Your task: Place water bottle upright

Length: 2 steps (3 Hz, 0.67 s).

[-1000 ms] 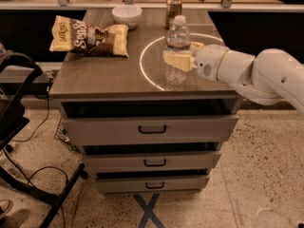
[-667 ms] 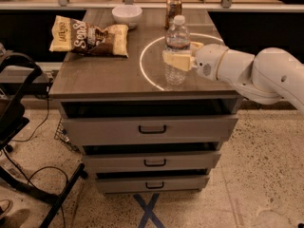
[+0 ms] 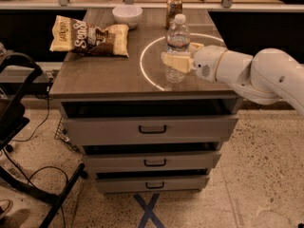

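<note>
The water bottle [image 3: 178,34] is a clear ribbed bottle with a white cap. It stands upright on the brown tabletop [image 3: 109,70], inside a white ring of light. My gripper [image 3: 179,55] reaches in from the right at the bottle's mid-height. One cream finger [image 3: 174,61] crosses the front of the bottle and the other shows behind it, but they are opening to release the bottle. The bottle's base seems to rest on the table.
A brownish soda can [image 3: 174,9] stands just behind the bottle. A white bowl [image 3: 127,15] sits at the back and a chip bag [image 3: 89,36] lies at the left. The table is a drawer cabinet [image 3: 152,127]. A black chair frame [image 3: 19,127] is at the left.
</note>
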Each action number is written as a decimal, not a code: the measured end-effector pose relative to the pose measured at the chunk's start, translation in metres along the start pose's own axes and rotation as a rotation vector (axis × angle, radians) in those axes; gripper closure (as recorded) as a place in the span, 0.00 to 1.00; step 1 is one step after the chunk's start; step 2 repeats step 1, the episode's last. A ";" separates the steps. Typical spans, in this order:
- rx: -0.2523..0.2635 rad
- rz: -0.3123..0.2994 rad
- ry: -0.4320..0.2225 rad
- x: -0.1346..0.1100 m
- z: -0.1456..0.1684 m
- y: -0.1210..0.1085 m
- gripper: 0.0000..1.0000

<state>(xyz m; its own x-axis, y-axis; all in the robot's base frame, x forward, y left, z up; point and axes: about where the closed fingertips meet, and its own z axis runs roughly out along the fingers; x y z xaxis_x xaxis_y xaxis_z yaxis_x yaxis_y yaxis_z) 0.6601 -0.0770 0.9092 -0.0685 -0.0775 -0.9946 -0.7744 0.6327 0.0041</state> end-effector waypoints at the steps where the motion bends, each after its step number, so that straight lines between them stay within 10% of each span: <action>1: -0.004 -0.001 0.000 0.000 0.002 0.002 0.00; 2: -0.004 -0.001 0.000 0.000 0.002 0.002 0.00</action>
